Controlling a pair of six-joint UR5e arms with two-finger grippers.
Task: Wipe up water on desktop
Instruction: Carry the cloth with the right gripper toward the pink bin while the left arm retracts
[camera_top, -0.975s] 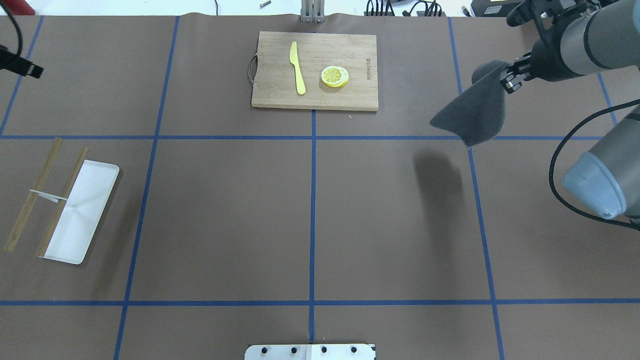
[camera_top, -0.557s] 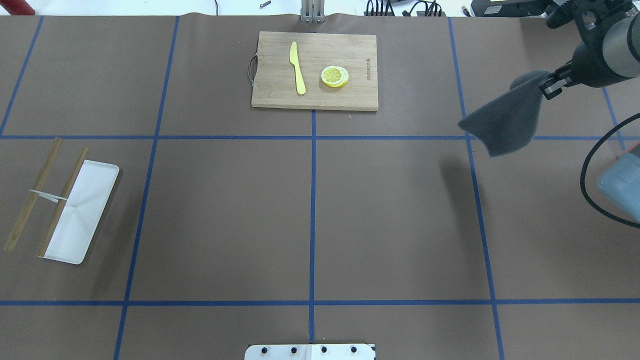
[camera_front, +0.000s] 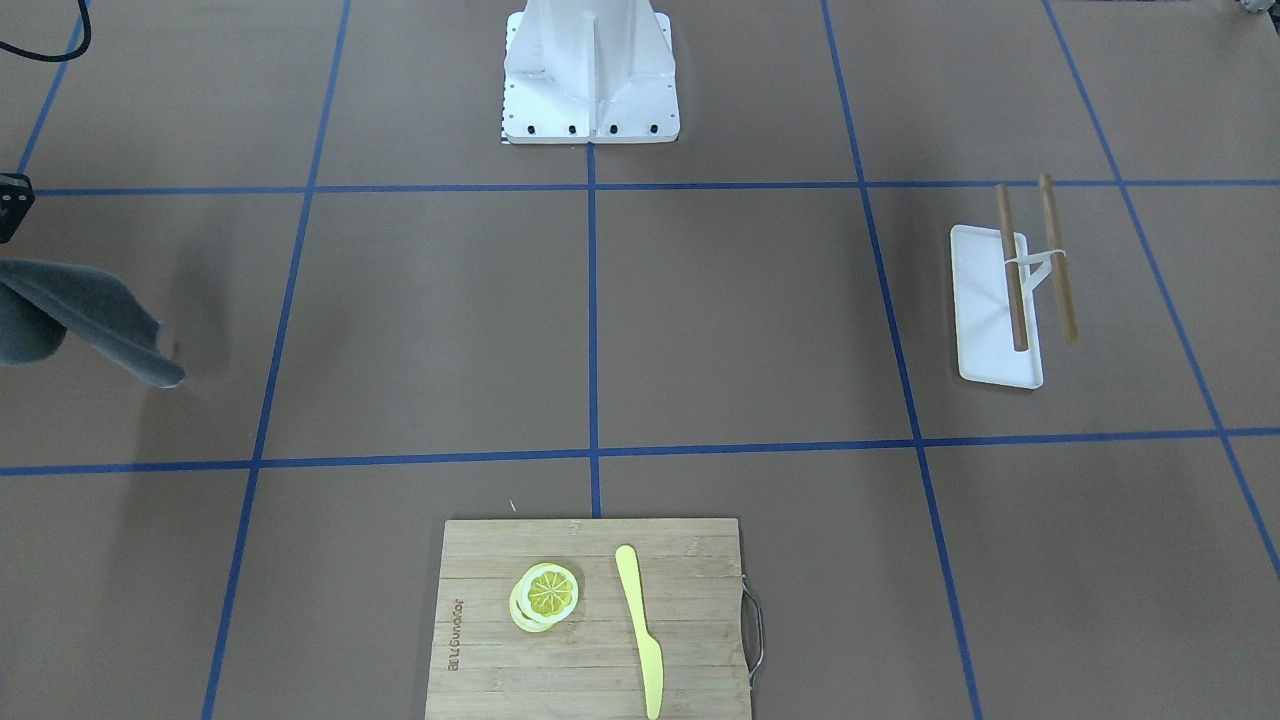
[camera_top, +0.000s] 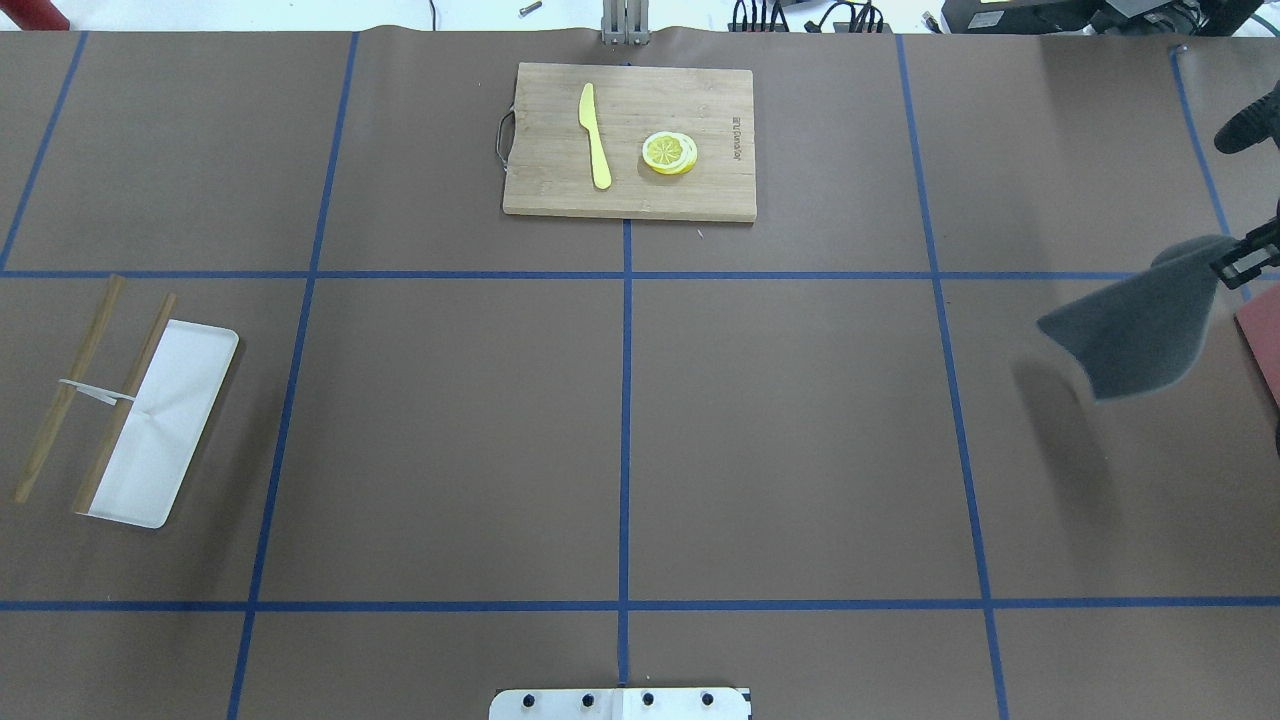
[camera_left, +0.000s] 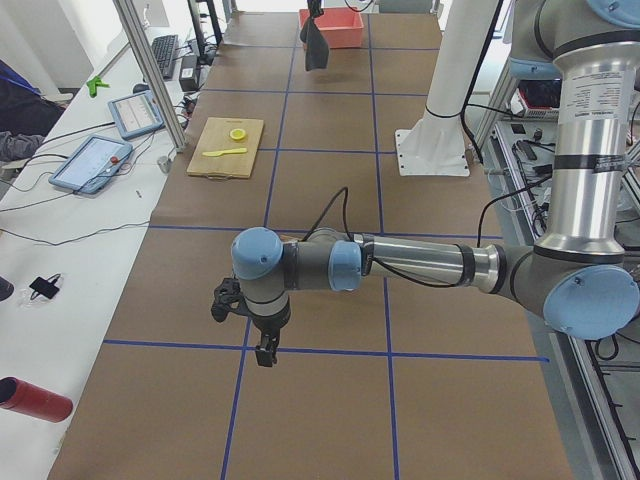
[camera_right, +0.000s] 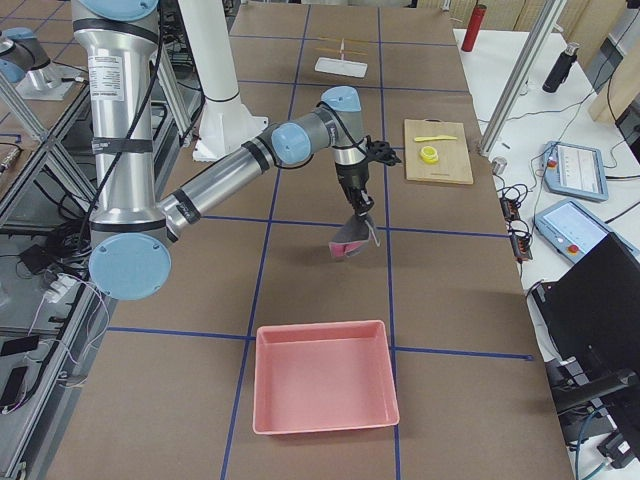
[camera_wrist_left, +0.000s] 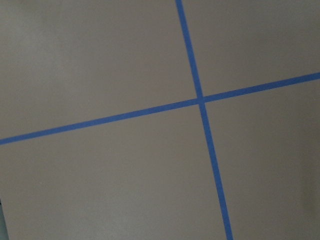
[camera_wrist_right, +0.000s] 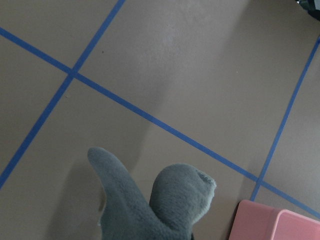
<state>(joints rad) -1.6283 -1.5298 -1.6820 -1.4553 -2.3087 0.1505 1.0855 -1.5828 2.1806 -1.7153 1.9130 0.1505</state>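
Right pincer (camera_top: 1238, 265) is pinched tight on one corner of the grey cloth (camera_top: 1140, 335), and the cloth hangs loose below it. It is well out to the robot's right of the bamboo cutting board (camera_top: 628, 195) and a little closer to the robot than the board is. The cloth is off the brown worktop (camera_top: 800, 450), with its shadow lying apart from it on the paper.

The worktop itself runs wide under everything, blue tape lines crossing it in a grid, and the board sits at its far edge from the robot. On the board are a yellow knife (camera_top: 596, 140) and, just beside it on the robot's right, a small stack of lemon slices (camera_top: 669, 152).

Farther from the board than the cloth, a pink bin (camera_right: 322, 375) sits at the worktop's right end.

Over on the board's other side, well to the robot's left, there is a white tray (camera_top: 175, 420) with a clipped pair of wooden chopsticks (camera_top: 62, 400) at its edge.

The left pincer (camera_left: 265, 355) points down at the worktop, far out beyond the board on the robot's left. I cannot tell whether it is spread or pressed together.
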